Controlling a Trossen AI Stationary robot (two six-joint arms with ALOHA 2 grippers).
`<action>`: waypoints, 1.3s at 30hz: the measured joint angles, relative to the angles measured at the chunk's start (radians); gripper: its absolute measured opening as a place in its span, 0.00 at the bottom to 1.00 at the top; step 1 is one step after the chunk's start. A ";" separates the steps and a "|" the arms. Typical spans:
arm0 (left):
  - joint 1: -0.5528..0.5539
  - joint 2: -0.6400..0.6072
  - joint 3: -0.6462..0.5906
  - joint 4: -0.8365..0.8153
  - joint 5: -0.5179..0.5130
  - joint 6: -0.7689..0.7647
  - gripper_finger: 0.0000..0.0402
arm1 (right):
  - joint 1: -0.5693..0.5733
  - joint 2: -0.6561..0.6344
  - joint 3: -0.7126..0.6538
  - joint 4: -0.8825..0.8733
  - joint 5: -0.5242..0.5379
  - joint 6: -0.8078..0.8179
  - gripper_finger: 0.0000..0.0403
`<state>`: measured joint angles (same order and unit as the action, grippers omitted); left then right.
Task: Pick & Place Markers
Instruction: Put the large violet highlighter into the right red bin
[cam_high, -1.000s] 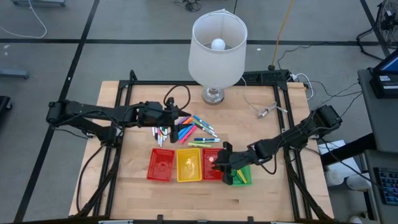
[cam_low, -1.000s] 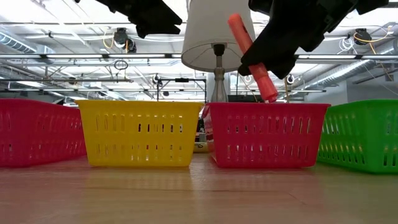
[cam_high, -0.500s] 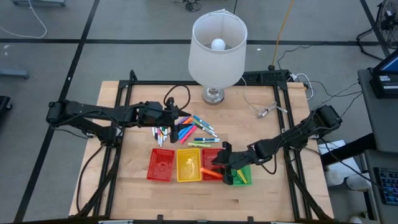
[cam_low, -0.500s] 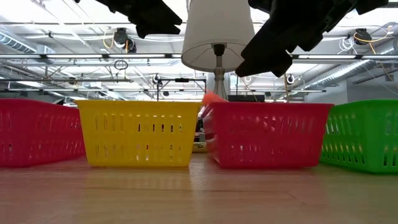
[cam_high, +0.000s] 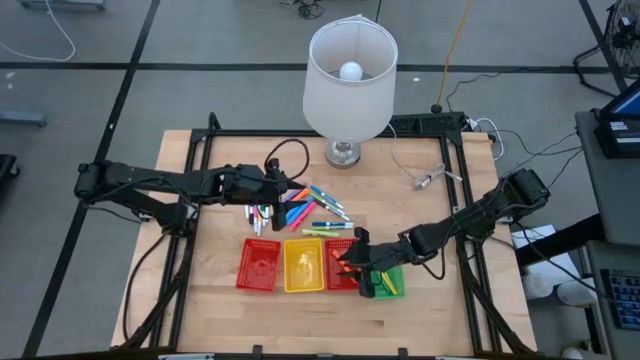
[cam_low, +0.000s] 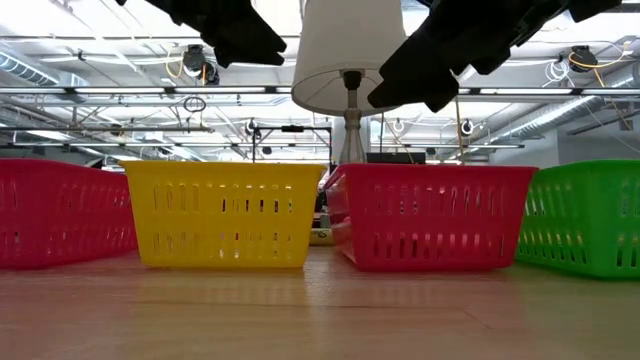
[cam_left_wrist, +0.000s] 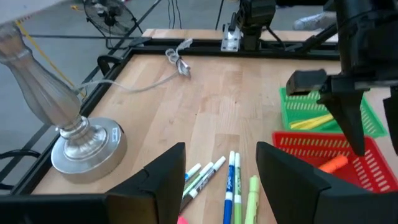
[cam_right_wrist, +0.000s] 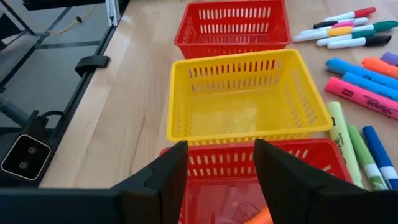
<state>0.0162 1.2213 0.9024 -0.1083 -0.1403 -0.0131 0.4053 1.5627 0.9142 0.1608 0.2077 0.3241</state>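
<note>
Loose markers (cam_high: 305, 207) in many colours lie on the wooden table (cam_high: 220, 160), beside the lamp's base. My left gripper (cam_high: 288, 190) hovers open and empty over them; the left wrist view shows the markers (cam_left_wrist: 231, 180) just below its fingers. My right gripper (cam_high: 350, 262) stands open above the right-hand red tray (cam_high: 340, 252). An orange marker (cam_right_wrist: 261, 216) lies inside that red tray (cam_right_wrist: 273, 163). A yellow marker (cam_left_wrist: 311, 121) lies in the green tray (cam_high: 392, 282).
Four mesh trays stand in a row near the table's front: red (cam_high: 258, 265), yellow (cam_high: 303, 265), red, green. A lamp (cam_high: 348, 80) with a white shade stands at the far middle, and a cable with a clip (cam_high: 430, 178) lies at the far right.
My right gripper has let go of the orange marker, which it held tilted above the right-hand red tray. The marker has fallen into that tray and lies on its floor. The gripper has rolled a little in place.
</note>
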 joint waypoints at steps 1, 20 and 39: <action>0.000 0.000 0.000 -0.015 -0.001 -0.009 0.50 | 0.000 0.000 0.000 0.000 0.000 -0.002 0.43; 0.196 0.268 0.001 -0.239 -0.068 -0.147 0.50 | -0.033 -0.208 0.000 -0.005 0.006 -0.340 0.42; 0.272 0.476 0.000 -0.228 0.016 -0.109 0.50 | -0.033 -0.295 -0.136 0.084 0.005 -0.302 0.42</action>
<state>0.2886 1.6970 0.9024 -0.3364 -0.1243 -0.1224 0.3725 1.2678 0.7784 0.2447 0.2123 0.0219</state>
